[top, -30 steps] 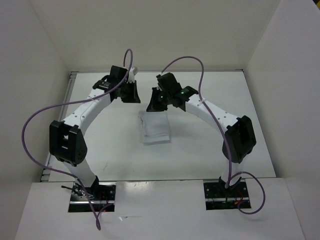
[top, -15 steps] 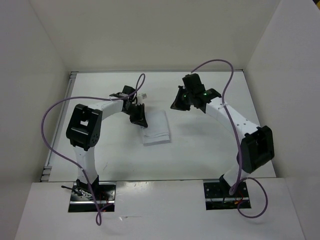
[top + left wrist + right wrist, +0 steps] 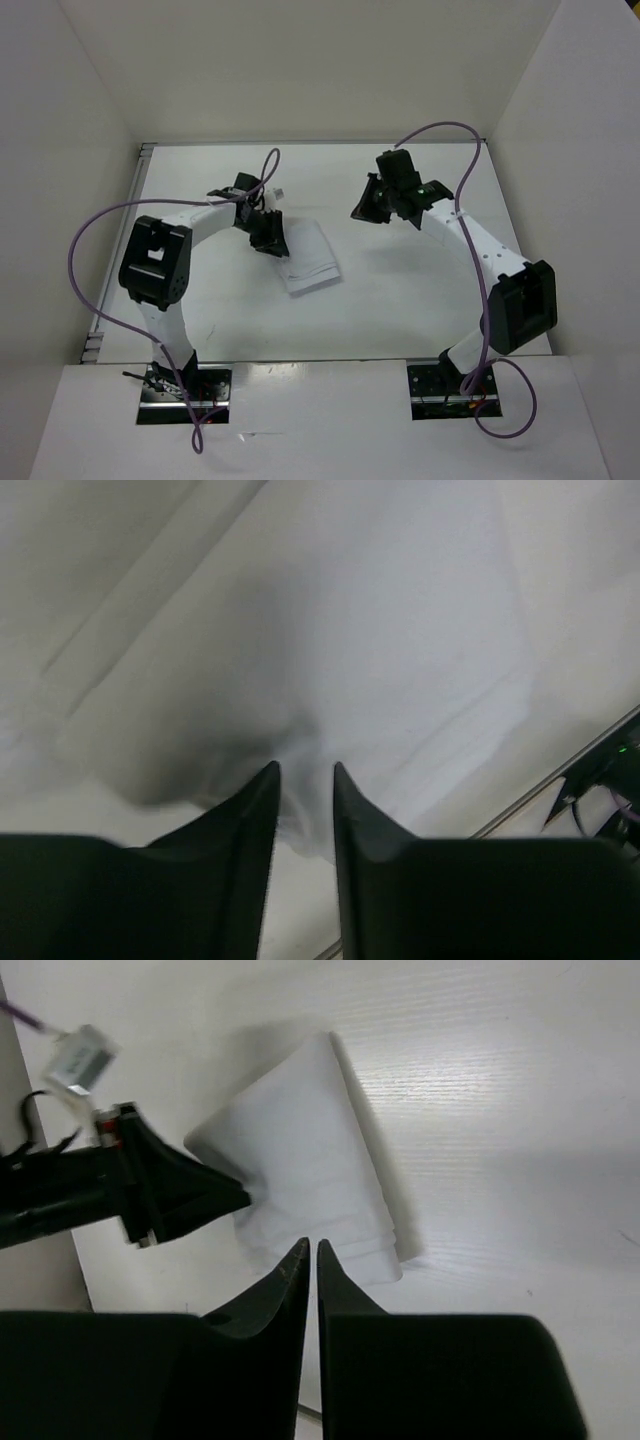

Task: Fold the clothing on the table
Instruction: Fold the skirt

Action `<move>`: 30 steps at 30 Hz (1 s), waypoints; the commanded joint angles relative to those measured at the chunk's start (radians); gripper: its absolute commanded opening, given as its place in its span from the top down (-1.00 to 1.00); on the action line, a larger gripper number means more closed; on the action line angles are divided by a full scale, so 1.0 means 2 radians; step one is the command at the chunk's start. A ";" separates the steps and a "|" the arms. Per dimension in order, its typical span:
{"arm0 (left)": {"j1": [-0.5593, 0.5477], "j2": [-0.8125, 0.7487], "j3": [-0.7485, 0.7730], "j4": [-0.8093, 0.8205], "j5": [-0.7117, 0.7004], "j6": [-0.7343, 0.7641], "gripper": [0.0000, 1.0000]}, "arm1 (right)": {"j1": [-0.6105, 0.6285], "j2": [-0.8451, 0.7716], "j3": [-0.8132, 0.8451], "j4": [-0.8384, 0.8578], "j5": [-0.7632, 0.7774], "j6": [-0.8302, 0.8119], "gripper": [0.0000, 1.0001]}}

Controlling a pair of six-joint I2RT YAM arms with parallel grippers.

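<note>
The clothing (image 3: pixel 310 258) is a white garment folded into a small rectangle, lying slightly askew in the middle of the table (image 3: pixel 420 300). My left gripper (image 3: pixel 275 243) is low at its left edge. In the left wrist view the left gripper (image 3: pixel 305 770) has its jaws slightly parted, with a small bulge of the clothing (image 3: pixel 380 660) in the gap. My right gripper (image 3: pixel 362 208) hovers to the right of the garment's far end, apart from it. The right wrist view shows the right gripper (image 3: pixel 312 1245) shut and empty above the clothing (image 3: pixel 310 1180).
Upright white walls close the table in at the back and on both sides. A metal strip (image 3: pixel 140 200) runs along the left edge. Purple cables (image 3: pixel 440 130) arch above both arms. The arm bases (image 3: pixel 185 385) sit at the near edge.
Both grippers left the garment's far edge. The left dropped to its left side and parted its jaws; the right drew back to the right. The clothing has turned slightly.
</note>
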 commanded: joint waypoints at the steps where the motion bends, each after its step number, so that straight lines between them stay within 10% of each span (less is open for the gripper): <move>1: 0.016 -0.091 0.049 -0.021 -0.015 0.010 0.22 | -0.021 -0.027 0.015 -0.008 0.023 -0.006 0.76; 15: 0.072 -0.282 -0.011 -0.064 -0.077 0.031 -0.13 | -0.130 -0.180 -0.094 0.002 -0.013 -0.032 0.13; 22: 0.076 -0.305 -0.071 -0.043 -0.090 0.015 -0.78 | -0.146 -0.185 -0.122 -0.014 -0.022 -0.053 0.07; 30: 0.076 -0.305 -0.076 -0.033 -0.107 0.011 -0.81 | -0.151 -0.185 -0.137 -0.014 -0.037 -0.064 -0.33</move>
